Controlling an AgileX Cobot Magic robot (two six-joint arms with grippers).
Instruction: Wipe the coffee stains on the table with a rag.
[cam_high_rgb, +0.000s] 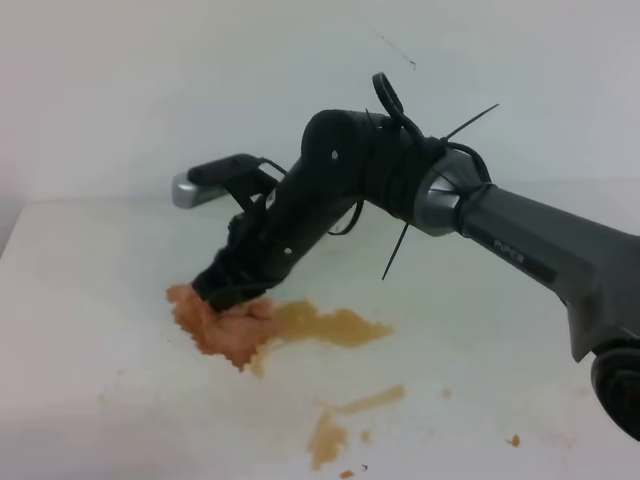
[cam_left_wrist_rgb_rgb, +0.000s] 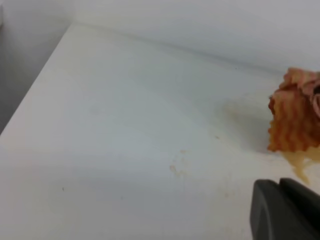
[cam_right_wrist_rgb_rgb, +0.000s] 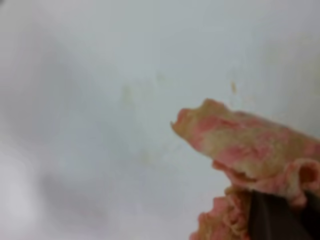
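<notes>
The right end effector (cam_high_rgb: 228, 285) is closed on the rag (cam_high_rgb: 222, 322), pressing it onto the desk (cam_high_rgb: 90, 300) at the left end of the big stain (cam_high_rgb: 330, 324), so a drag would soak it up. Smaller stains lie nearer the camera than that puddle. The left end effector (cam_left_wrist_rgb_rgb: 286, 210) waits aside; I cannot tell its opening.

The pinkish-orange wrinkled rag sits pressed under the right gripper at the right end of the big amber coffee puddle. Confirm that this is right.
Not quite. The exterior high view shows the pinkish-orange wrinkled rag at the left end of the big amber coffee puddle, not the right. The rest holds: the right gripper presses it onto the white table.
</notes>
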